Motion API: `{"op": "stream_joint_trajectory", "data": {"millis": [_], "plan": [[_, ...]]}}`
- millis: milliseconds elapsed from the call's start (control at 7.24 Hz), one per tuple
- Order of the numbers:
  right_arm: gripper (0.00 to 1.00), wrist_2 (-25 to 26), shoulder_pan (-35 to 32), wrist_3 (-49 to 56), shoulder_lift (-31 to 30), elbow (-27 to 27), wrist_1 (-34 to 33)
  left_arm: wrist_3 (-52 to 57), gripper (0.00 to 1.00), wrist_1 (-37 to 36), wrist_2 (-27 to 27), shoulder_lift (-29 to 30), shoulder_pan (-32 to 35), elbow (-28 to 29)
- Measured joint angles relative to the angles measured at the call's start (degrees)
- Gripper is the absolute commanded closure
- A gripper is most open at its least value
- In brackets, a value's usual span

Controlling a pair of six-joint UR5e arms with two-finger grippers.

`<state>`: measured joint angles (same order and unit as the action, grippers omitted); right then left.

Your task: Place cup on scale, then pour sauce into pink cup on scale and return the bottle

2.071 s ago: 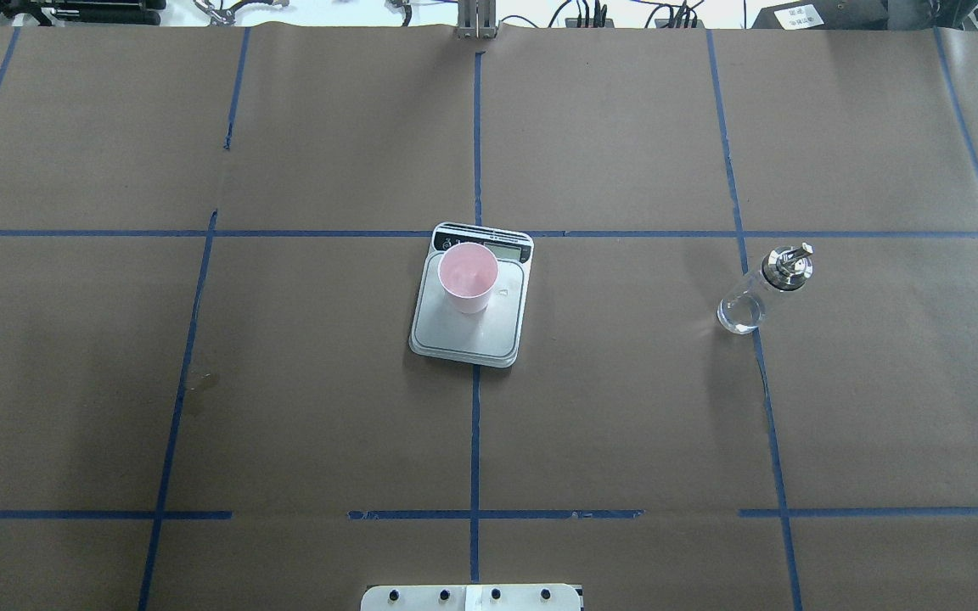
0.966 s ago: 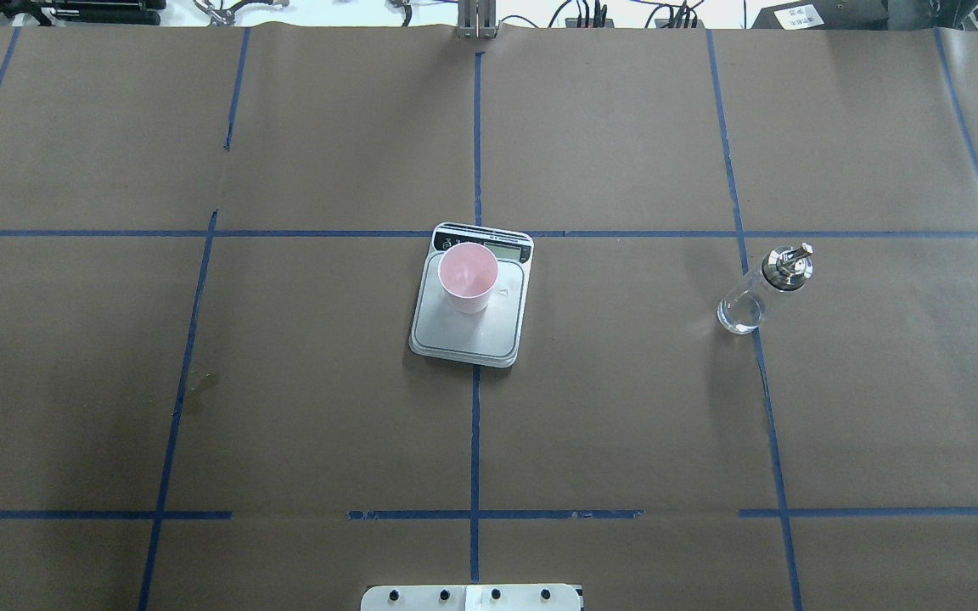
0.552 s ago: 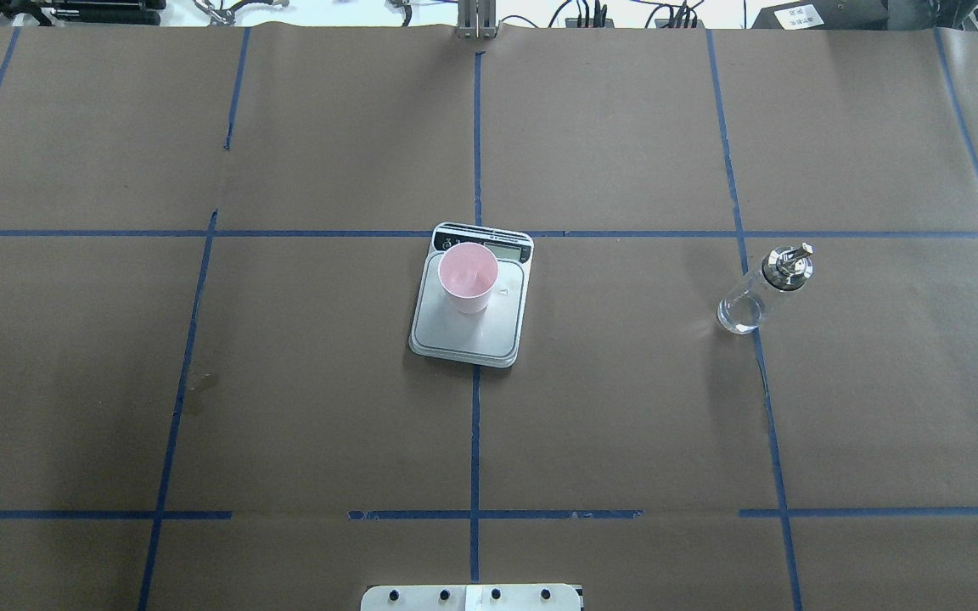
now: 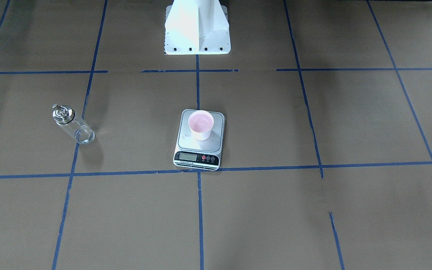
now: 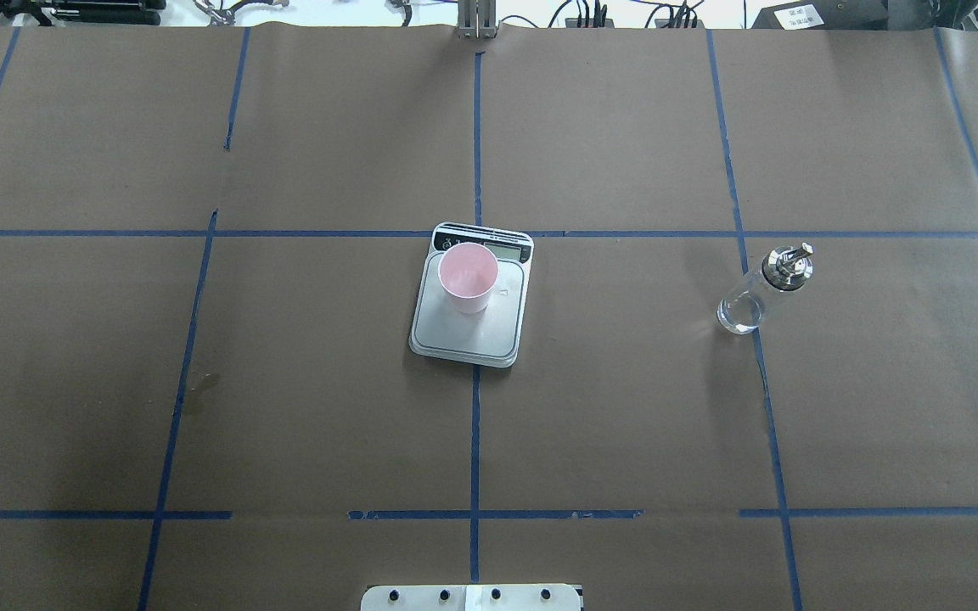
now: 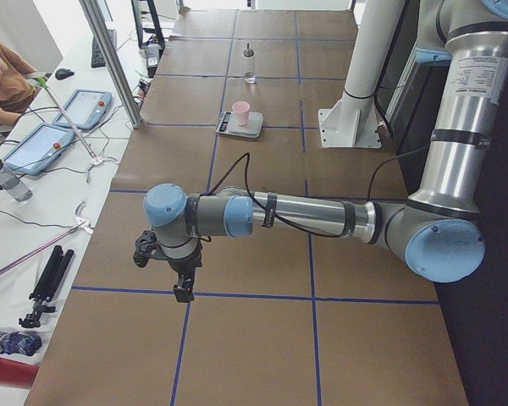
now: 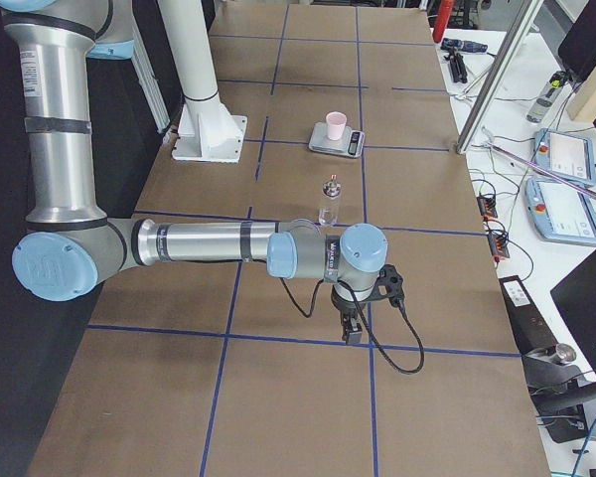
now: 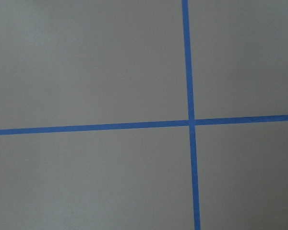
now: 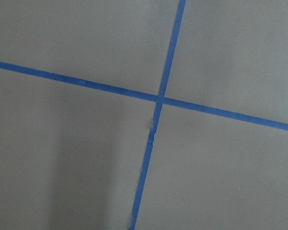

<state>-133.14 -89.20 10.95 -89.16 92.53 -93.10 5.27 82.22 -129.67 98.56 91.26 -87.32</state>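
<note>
Nothing has shifted since earlier: the cup [image 5: 468,276] stands on the scale [image 5: 480,335], the bottle [image 5: 752,293] well apart to the robot's right. The left gripper [image 6: 184,292] and right gripper [image 7: 354,335] hang over the table [image 5: 625,424]; how wide either stands cannot be told.

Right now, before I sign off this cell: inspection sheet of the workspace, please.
Surface: table under brown paper with a blue tape grid; small stain on the robot's left half.
Job's things: cup upright on the scale; bottle upright on the paper to the robot's right, apart from the scale. Cup's contents cannot be told.
Clutter: nothing seen.
Grippers: left gripper and right gripper hang over bare paper, far from the job's things; open or shut cannot be told.
Cables: black cable along the left arm; looped cable from the right wrist.
Surroundings: tablets on a side bench; person in orange.
</note>
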Motion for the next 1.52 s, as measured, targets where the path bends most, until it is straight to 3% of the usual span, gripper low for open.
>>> {"op": "stream_joint_trajectory", "data": {"millis": [1519], "plan": [[0.0,1.6,0.0,-0.47,0.37,-0.22,-0.12,0.33,0.0,0.48,-1.2,-0.03,-0.8,0.08]]}}
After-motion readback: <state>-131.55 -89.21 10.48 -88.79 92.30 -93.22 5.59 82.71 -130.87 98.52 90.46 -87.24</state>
